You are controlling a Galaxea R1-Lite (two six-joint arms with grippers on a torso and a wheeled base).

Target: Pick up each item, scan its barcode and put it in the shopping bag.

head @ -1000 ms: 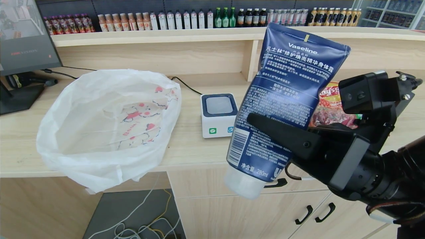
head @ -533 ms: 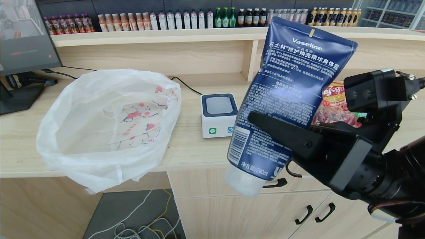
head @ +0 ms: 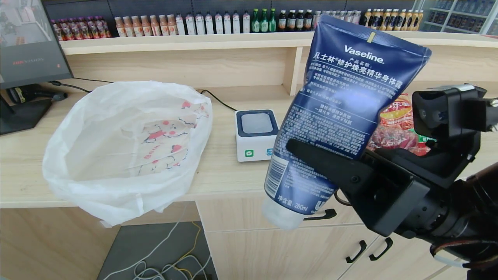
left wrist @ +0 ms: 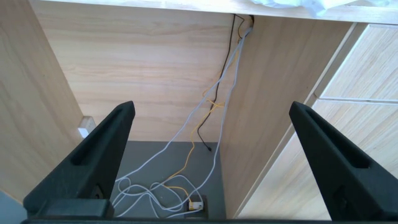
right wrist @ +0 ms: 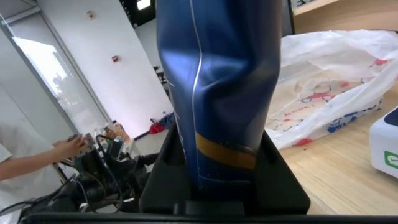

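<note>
Tube (head: 334, 116) up in the air, clamped in the right gripper (head: 299, 149), one black finger lying across its printed face and the other hidden behind it. It's a dark blue squeeze tube, tilted, with the flat crimped end high and the pale translucent cap (head: 280, 214) pointing down past the front edge of the counter (head: 221, 171). White lettering runs in a heading and many small lines down the back, and a white barcode (head: 277, 173) sits near the cap end, on the side toward the scanner (head: 256, 134). The scanner, a white box with a dark-framed window, stands on the counter just left of the tube. Further left, the white shopping bag (head: 124, 144) with its red cartoon print gapes open. A red snack bag (head: 397, 128) lies behind the tube. From the right wrist, a gold band crosses the tube between the fingers. Left gripper (left wrist: 211, 155) hangs below the counter, fingers wide apart, over cables (left wrist: 168, 186) on the floor.
</note>
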